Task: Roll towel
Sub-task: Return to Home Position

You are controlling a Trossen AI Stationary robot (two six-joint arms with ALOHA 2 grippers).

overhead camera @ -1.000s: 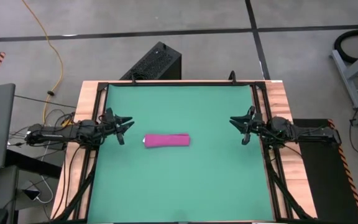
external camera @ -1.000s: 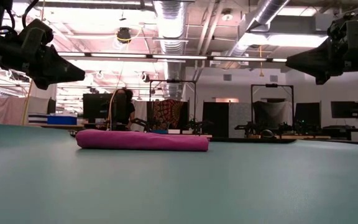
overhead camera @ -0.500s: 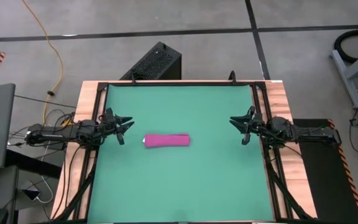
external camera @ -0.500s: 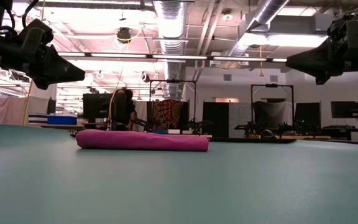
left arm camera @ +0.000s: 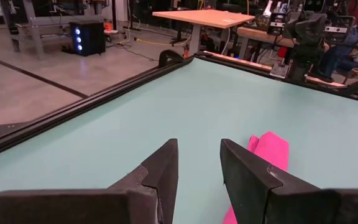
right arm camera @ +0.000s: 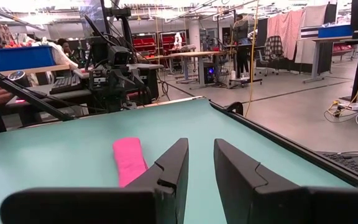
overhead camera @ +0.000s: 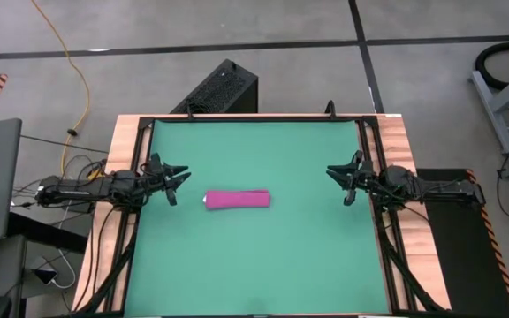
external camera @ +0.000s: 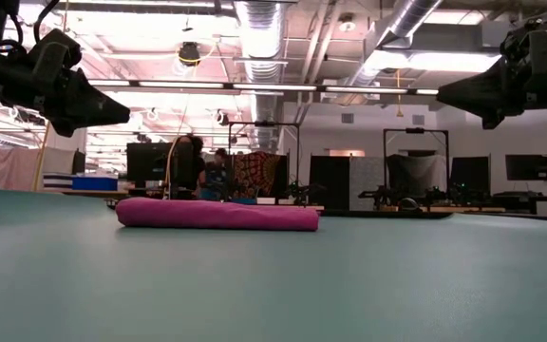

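The magenta-pink towel (overhead camera: 237, 200) lies rolled into a short log on the green mat (overhead camera: 263, 256), a little left of its middle; it also shows in the low view (external camera: 216, 214), the left wrist view (left arm camera: 267, 152) and the right wrist view (right arm camera: 129, 160). My left gripper (overhead camera: 180, 181) hovers open above the mat's left edge, left of the towel. My right gripper (overhead camera: 337, 181) hovers open above the mat's right edge. Neither touches anything.
The mat is framed by a black rail (overhead camera: 254, 117) on a wooden tabletop (overhead camera: 396, 132). A black box (overhead camera: 221, 88) stands on the floor beyond the far edge. People and workbenches show in the room behind (external camera: 207, 171).
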